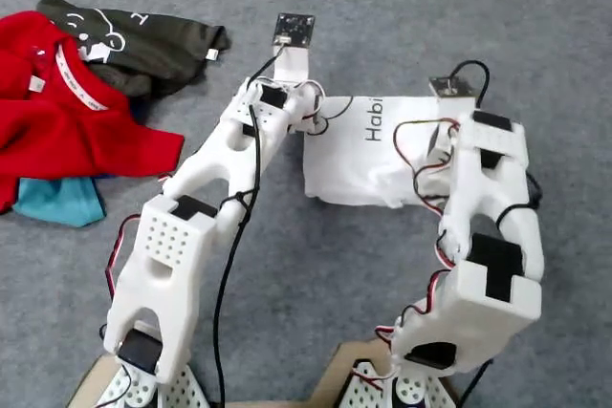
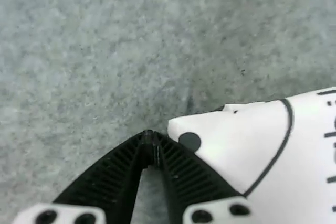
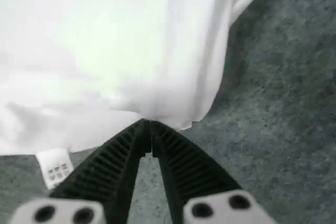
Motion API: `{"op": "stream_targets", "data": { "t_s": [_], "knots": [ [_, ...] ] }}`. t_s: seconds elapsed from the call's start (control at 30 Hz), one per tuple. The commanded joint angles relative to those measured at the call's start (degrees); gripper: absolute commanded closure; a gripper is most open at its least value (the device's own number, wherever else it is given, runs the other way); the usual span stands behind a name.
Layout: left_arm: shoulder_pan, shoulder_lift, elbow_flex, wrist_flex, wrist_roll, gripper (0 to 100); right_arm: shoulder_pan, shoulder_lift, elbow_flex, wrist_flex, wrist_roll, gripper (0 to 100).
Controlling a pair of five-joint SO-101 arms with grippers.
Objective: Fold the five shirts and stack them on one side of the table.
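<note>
shirts on the grey surface (image 1: 382, 26)

we see the white shirt (image 1: 373, 155) lying between our arms. left jaws are clenched on nothing, just beside its corner. right jaws grasp its hem. red shirt (image 1: 67, 121), dark shirt (image 1: 153, 40) and teal shirt (image 1: 57, 200) lie heaped well apart.

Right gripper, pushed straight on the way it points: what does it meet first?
The white shirt: the right gripper has its shut tips at the shirt's edge, fabric directly ahead. Whether it already pinches the hem is unclear.
</note>
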Motion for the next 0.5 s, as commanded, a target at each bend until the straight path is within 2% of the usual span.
{"op": "stream_targets", "data": {
  "t_s": [0.0, 0.37, 0.47],
  "knots": [
    [0.31, -0.35, -1.89, -0.70, -0.35, 97, 1.58, -3.38, -0.66, -0.62, 0.44, 98.4],
    [0.31, 0.44, -2.59, -0.44, -0.35, 97, 2.37, -10.77, -9.80, 14.68, 0.53, 98.4],
    [0.31, 0.18, -3.82, 2.81, -0.35, 97, 3.96, -13.67, -10.42, 17.05, 0.53, 98.4]
  ]
}}
